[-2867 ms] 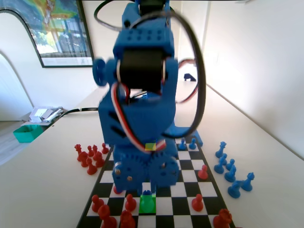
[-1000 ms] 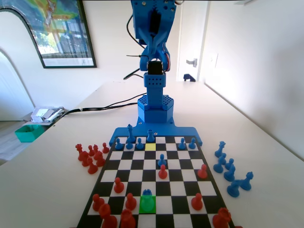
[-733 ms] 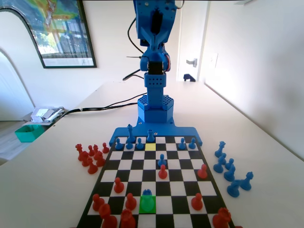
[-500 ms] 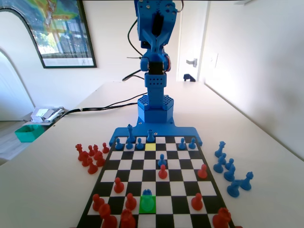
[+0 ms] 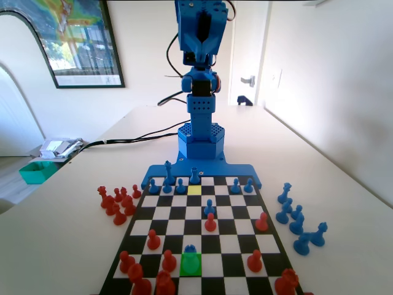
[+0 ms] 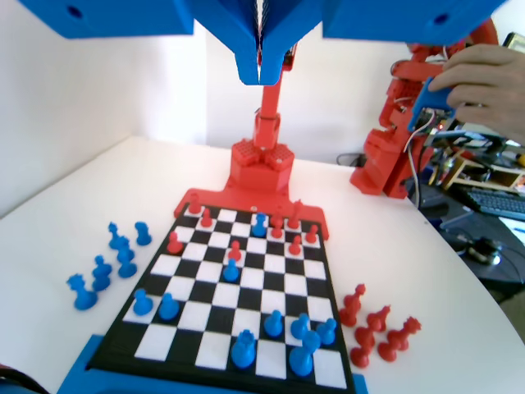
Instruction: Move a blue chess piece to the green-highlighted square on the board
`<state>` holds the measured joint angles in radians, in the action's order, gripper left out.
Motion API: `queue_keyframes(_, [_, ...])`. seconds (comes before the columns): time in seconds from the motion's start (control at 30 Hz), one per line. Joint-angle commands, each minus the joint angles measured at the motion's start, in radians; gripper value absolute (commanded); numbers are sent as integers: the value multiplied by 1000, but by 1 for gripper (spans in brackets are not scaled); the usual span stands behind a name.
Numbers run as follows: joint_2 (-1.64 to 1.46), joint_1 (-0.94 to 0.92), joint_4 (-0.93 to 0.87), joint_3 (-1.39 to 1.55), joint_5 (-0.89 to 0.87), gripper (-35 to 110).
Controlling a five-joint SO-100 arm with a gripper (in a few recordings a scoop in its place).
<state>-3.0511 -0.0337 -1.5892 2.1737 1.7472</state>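
Observation:
The short blue chess piece [image 5: 191,251] stands on the green-highlighted square [image 5: 191,265] near the front edge of the board [image 5: 232,229] in the fixed view. In the wrist view the same piece [image 6: 260,223] sits in the board's [image 6: 211,293] far rows among red pieces. My gripper [image 6: 261,72] hangs high above the board, jaws pressed together with nothing between them. In the fixed view the blue arm [image 5: 199,92] stands folded upright over its base at the far end, well away from the piece.
Red pieces [image 5: 169,261] flank the green square. A yellow square [image 5: 194,190] lies in front of the far blue row. Off the board, red pieces [image 5: 116,203] stand left and blue pieces [image 5: 298,221] right. A teal box [image 5: 35,173] sits far left.
The arm, which hung low over the green square 2.9 s ago, has pulled back and up to its base. The blue piece stays on the green square.

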Motion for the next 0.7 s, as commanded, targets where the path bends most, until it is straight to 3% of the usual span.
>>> queue_keyframes(0.0, [-5,2,15,5,9,1])
queue_keyframes(0.67, [-5,11,15,5,9,1])
